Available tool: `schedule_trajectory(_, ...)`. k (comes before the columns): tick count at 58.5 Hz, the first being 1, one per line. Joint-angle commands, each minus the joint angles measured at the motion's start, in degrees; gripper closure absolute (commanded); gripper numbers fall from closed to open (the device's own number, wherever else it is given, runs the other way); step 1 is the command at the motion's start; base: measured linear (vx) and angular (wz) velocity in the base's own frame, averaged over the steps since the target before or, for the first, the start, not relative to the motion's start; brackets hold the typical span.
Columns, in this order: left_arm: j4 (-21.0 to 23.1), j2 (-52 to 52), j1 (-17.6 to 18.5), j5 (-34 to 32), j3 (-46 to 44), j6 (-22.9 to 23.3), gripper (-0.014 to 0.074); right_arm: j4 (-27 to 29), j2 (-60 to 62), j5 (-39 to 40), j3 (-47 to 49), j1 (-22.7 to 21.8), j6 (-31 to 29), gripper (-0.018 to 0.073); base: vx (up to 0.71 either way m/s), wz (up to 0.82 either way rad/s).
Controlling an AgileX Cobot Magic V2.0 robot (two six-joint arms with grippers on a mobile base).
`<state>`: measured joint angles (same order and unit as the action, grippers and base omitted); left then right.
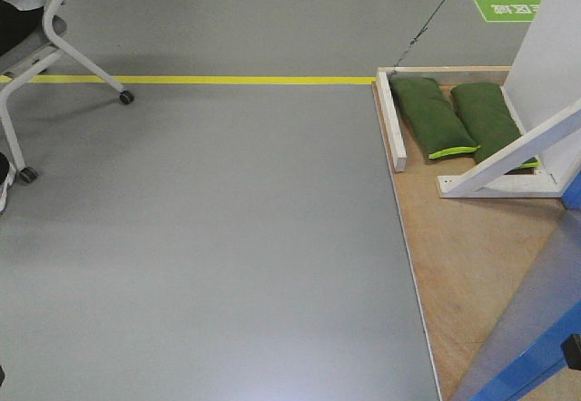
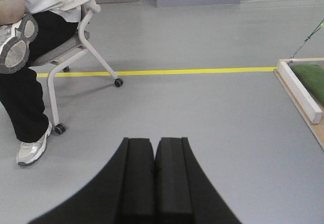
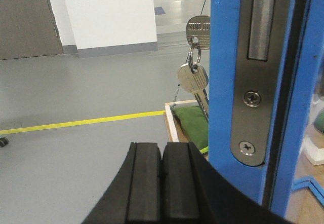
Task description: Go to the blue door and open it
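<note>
Blue door (image 3: pixel 225 82): seen edge-on at the right of the right wrist view, with a steel latch plate (image 3: pixel 255 77) set in its edge.
Keys (image 3: pixel 195 57): hanging just left of the door's edge.
Right gripper (image 3: pixel 162 150): pads pressed together, holding nothing, just beside the door's edge.
Left gripper (image 2: pixel 154 145): pads together, empty, above the gray floor.
Green sandbags (image 1: pixel 434 115): two, lying on the plywood base (image 1: pixel 463 256).

White characters on the green floor sign (image 1: pixel 508 7) are illegible.

Bright even light, soft shadows, sharp
</note>
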<state>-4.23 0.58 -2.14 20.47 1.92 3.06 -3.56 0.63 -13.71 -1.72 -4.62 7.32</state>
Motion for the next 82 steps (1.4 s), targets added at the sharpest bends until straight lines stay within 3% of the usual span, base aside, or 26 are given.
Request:
schedule_trajectory(1,0.0,1.0,0.1,-4.6,-1.8,0.2,0.0526,-0.5,0.3,4.7,-0.5,0.1,-0.4,0.0564,0.0,0.0)
schedule_trajectory(19,0.0,1.0,0.1,-4.6,-1.8,0.2,0.0526,-0.5,0.3,4.8,1.4,0.1,-0.4,0.0564,0.0,0.0)
schedule_trajectory(39,0.0,1.0,0.1,-4.6,-1.8,0.2,0.0526,-0.5,-0.6,5.9,21.5,0.0,-0.4,0.0564,0.0,0.0)
schedule_trajectory(50,0.0,1.0,0.1,-4.6,-1.8,0.2,0.0526,-0.5,-7.7,11.2,28.1,-0.6,-0.4,0.0564,0.0,0.0)
schedule_trajectory(58,0.0,1.0,0.1,-4.6,-1.8,0.2,0.0526,-0.1,-15.4,13.2,33.5,-7.8,-0.4,0.0564,0.0,0.0)
schedule_trajectory(62,0.0,1.0,0.1,-4.6,-1.8,0.2,0.0526,3.6,-18.6,13.3,36.6,-12.5,-0.4,0.0564,0.0,0.0)
schedule_trajectory(73,0.0,1.0,0.1,-4.6,-1.8,0.2,0.0526,24.1,-25.6,13.7,45.2,-28.3,-0.4,0.0564,0.0,0.0)
schedule_trajectory(82,0.0,1.0,0.1,-4.6,-1.8,0.2,0.0526,40.1,-30.0,14.3,49.8,-38.9,-0.4,0.0564,0.0,0.0)
